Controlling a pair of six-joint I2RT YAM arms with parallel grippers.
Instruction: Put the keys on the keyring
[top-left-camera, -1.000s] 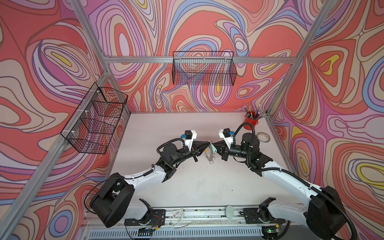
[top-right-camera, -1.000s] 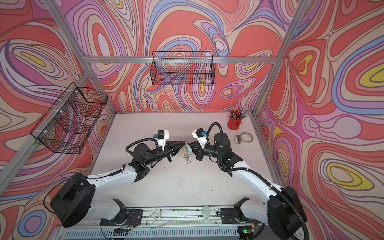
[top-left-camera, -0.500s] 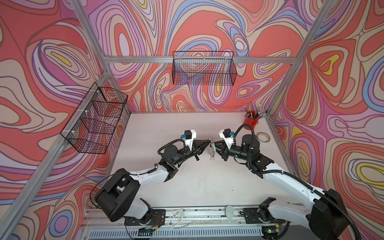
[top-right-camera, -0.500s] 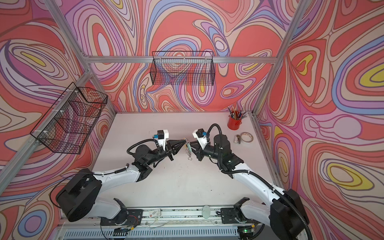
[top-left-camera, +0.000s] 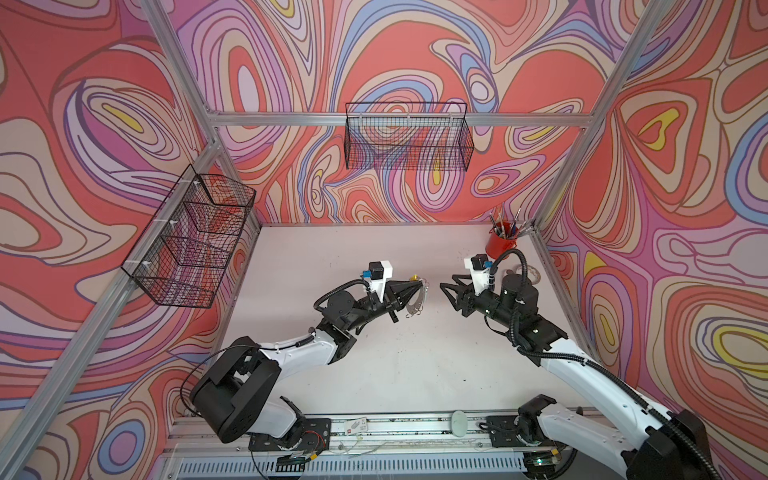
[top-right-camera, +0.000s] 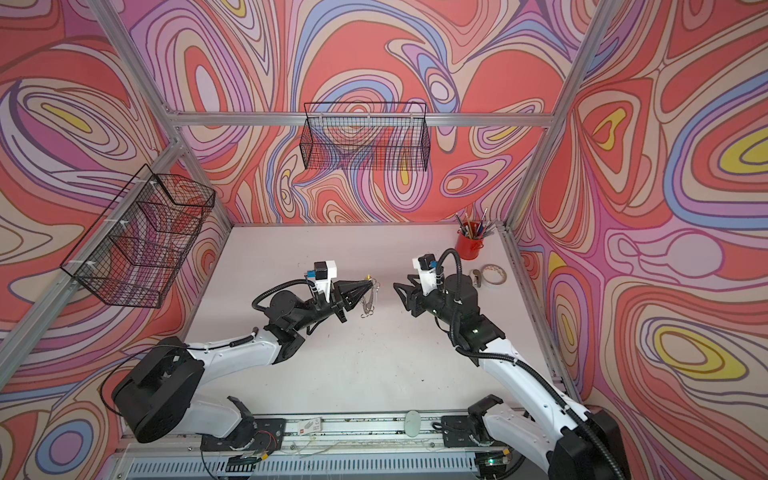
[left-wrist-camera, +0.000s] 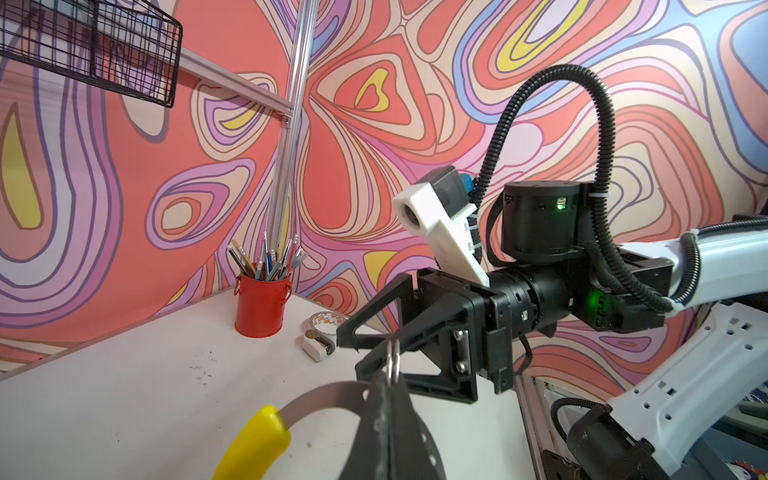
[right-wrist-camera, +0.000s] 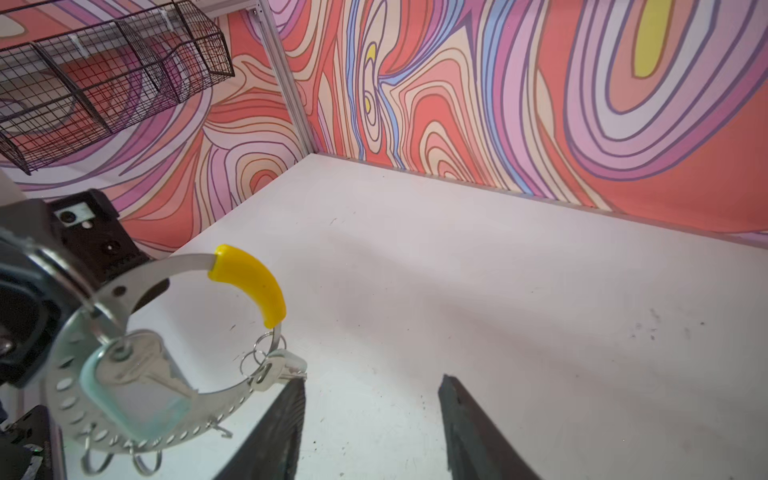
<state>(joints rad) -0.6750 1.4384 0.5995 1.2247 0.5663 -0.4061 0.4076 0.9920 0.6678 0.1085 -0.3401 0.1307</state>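
Note:
My left gripper (top-left-camera: 415, 287) (top-right-camera: 368, 285) (left-wrist-camera: 390, 401) is shut on the rim of the keyring (top-left-camera: 419, 300) (top-right-camera: 370, 300) (left-wrist-camera: 328, 392) and holds it upright above the middle of the table. The keyring is a flat grey hoop with a yellow sleeve (right-wrist-camera: 249, 278) (left-wrist-camera: 253, 444). Two keys hang from its small wire loops: one with a pale tag (right-wrist-camera: 137, 374) near the left fingers, the other (right-wrist-camera: 278, 370) below the sleeve. My right gripper (top-left-camera: 449, 286) (top-right-camera: 402, 286) (right-wrist-camera: 372, 415) (left-wrist-camera: 349, 351) stands open a short way right of the ring, with nothing between its fingers.
A red pot of pens (top-left-camera: 500, 246) (top-right-camera: 468, 246) stands at the back right of the table (top-left-camera: 374, 365). A tape roll (top-right-camera: 494, 274) and a small white block (left-wrist-camera: 318, 345) lie near it. Wire baskets hang on the back wall (top-left-camera: 409, 141) and left wall (top-left-camera: 191, 241).
My right gripper has opened and drawn back to the right, away from the keyring. The left gripper still holds the ring, a little further back.

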